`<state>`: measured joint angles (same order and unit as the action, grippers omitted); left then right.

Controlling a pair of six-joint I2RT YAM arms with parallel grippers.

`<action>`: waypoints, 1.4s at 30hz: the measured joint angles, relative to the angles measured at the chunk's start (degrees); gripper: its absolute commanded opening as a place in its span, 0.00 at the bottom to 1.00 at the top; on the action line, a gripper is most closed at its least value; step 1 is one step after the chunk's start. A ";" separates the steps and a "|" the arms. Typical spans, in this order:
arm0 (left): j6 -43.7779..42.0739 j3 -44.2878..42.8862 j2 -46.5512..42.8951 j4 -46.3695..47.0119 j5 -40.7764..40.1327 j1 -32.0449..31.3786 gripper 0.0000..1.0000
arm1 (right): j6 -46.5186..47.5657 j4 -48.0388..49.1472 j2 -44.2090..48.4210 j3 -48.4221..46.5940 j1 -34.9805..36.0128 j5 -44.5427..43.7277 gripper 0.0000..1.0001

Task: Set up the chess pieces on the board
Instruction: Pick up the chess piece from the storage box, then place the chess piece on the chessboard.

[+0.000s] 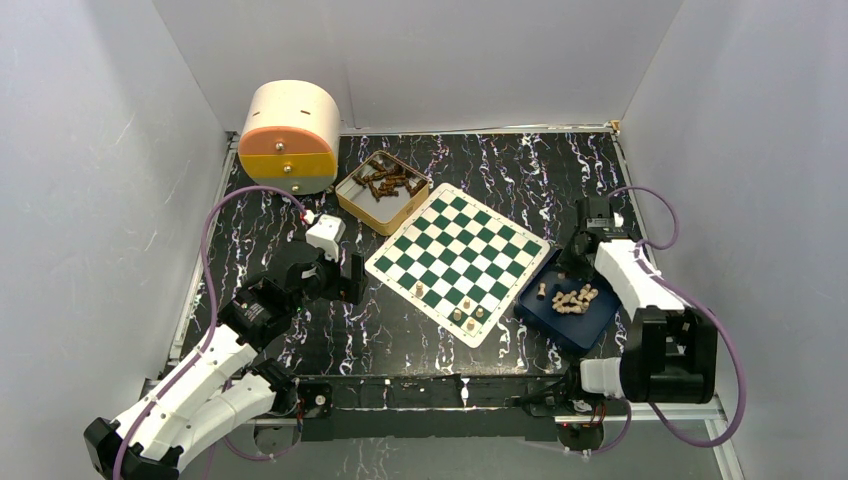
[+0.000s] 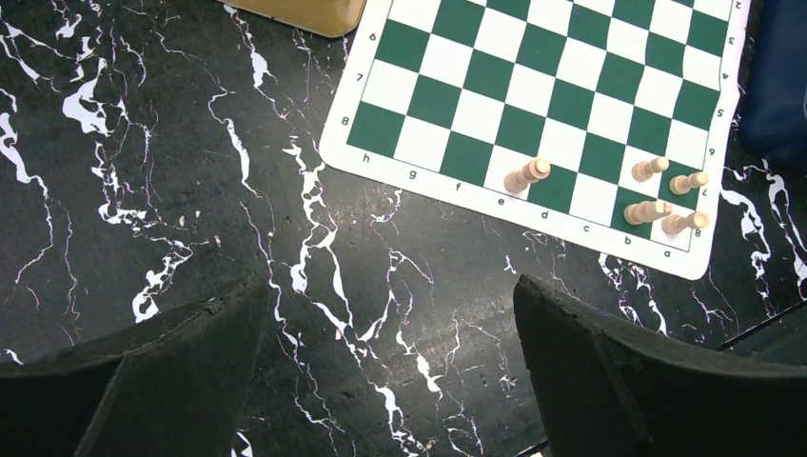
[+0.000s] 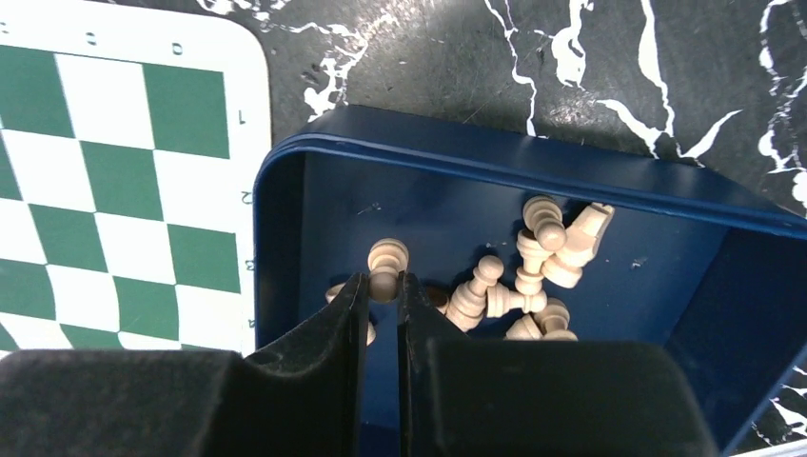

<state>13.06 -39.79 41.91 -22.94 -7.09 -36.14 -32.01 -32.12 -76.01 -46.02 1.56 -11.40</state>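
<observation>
Right end effector point(image 3: 383, 295) closed on one light pawn point(image 3: 387, 257) inside the blue tray point(image 3: 457, 157), just beside the board's point(image 1: 458, 262) right edge. Left end effector point(image 2: 390, 324) wide open, empty, left of the board. Five light pieces point(image 2: 650, 168) stand along the board's near edge; a heap point(image 3: 533, 276) lies in the tray. Judged early: most pieces unplaced.

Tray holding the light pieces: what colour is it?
Dark blue tray, clearest in the right wrist view.

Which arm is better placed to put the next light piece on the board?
Right: the right gripper is shut on a piece in the blue tray, beside the board. The left gripper hangs open over the table, holding nothing.
</observation>
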 measured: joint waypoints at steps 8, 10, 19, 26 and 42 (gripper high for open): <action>0.00 0.00 0.04 0.00 0.00 0.00 0.98 | 0.74 -5.46 5.68 -5.40 0.09 1.66 0.19; 0.00 0.00 0.11 0.00 0.00 0.00 0.98 | 0.72 -6.40 6.36 -6.93 0.50 2.71 0.19; 0.00 0.00 0.37 0.00 0.00 0.00 0.98 | -2.27 -8.96 6.34 -12.17 9.79 5.57 0.19; 0.02 0.00 0.35 0.00 0.02 0.00 0.98 | -6.91 -9.46 2.58 -13.90 22.60 4.94 0.19; 0.02 0.00 -0.20 0.00 -0.02 0.00 0.98 | -11.76 -9.77 -13.16 -22.05 41.92 -1.11 0.19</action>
<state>13.08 -39.79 41.71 -22.94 -7.11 -36.14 -43.77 -41.89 -89.17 -68.07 43.48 -12.51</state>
